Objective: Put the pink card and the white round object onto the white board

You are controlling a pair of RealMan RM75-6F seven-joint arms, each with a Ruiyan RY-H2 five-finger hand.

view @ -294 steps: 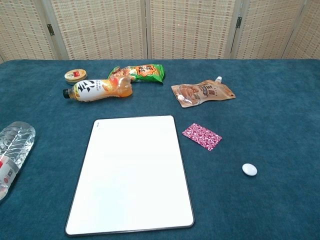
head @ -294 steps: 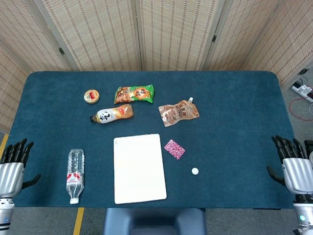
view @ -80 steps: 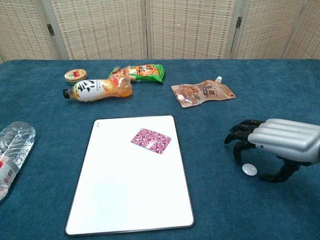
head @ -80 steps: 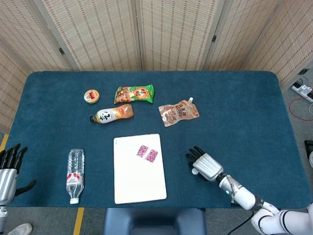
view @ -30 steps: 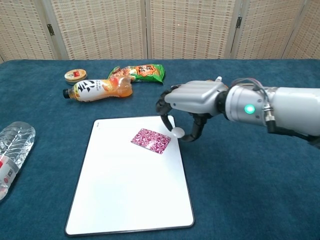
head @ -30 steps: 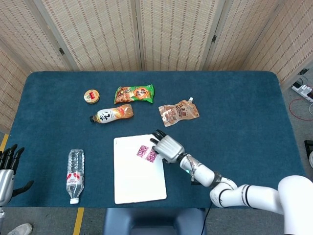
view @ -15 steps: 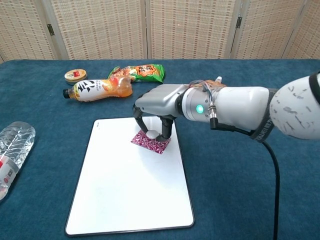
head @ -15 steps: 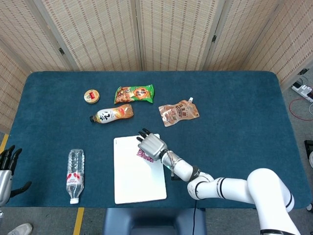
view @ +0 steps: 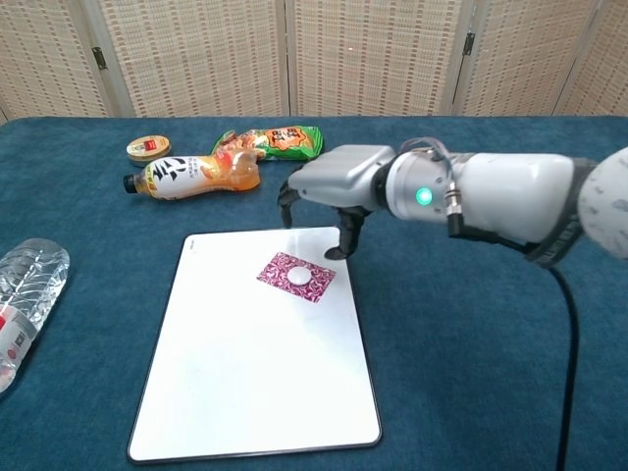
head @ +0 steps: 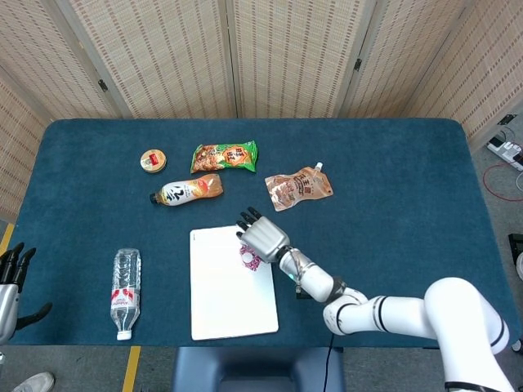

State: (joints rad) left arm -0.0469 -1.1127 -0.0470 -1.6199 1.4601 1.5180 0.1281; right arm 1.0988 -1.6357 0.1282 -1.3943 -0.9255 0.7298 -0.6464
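My right hand (view: 329, 201) hangs just above the far edge of the white board (view: 226, 392), fingers spread and curled downward, holding nothing. Half a second ago it pinched the white round object (view: 297, 277) over the board; now that object lies released on top of the pink card (view: 296, 278), and the hand has lifted back from it. The card rests flat on the far right part of the board. I judge both task items are now on the board, so the placing looks done and only withdrawal remains.

My left hand (head: 10, 286) waits off the worktop's (head: 392, 188) near left corner, well apart from the board, fingers loosely apart and empty.

Counting outward from the board: one clear water bottle (head: 125, 280) lying to its left; beyond its far edge one orange drink bottle (view: 191, 176), one green snack packet (view: 280, 142), one small round tin (view: 149, 148); one brown spouted pouch (head: 297, 187) beyond its far right corner.
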